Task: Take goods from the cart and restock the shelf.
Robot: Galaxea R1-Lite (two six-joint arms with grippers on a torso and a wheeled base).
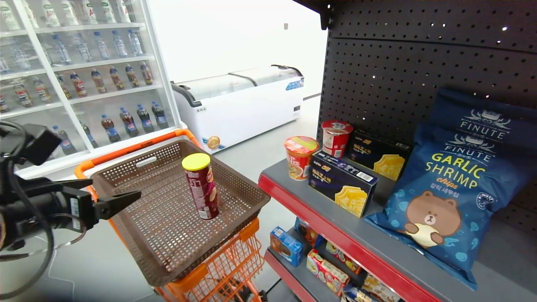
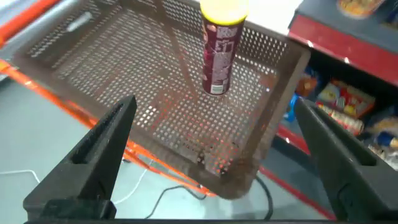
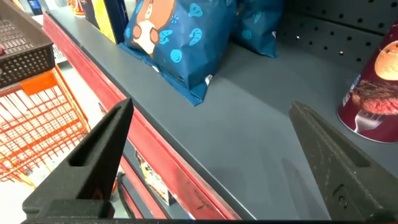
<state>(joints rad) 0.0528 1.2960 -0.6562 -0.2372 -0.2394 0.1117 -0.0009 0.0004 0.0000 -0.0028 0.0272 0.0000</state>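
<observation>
The shelf (image 1: 285,180) is a flat grey board with a red front edge, backed by black perforated pegboard (image 1: 377,75). Across the aisle stand a glass-door cooler (image 1: 84,75) lined with bottles and a white chest freezer (image 1: 239,100) with curved sliding lids.

The orange wire cart (image 1: 226,268) is parked at the shelf's end, and a brown plastic mesh basket (image 1: 168,235) sits on top of it. Two glossy blue chip bags (image 1: 444,197) lean one behind the other on the shelf. Beside them, towards the shelf's end, are two dark cardboard boxes (image 1: 342,182) and two tapered noodle cups (image 1: 300,157). Small packets (image 1: 289,245) fill the lower shelf.

The chip tube (image 1: 201,186), a slim maroon cylinder with a yellow lid, stands upright near the middle of the basket floor, nearer the rim that faces the shelf.

The left gripper (image 2: 214,104) hangs outside the basket's opposite rim, jaws spread wide and empty. That rim and a stretch of bare mesh lie between it and the tube.

The right gripper (image 3: 211,106) is over a bare stretch of the shelf board, jaws wide apart and holding nothing. The chip bags are on one side of it and a dark red canister (image 3: 373,93) on the other.
</observation>
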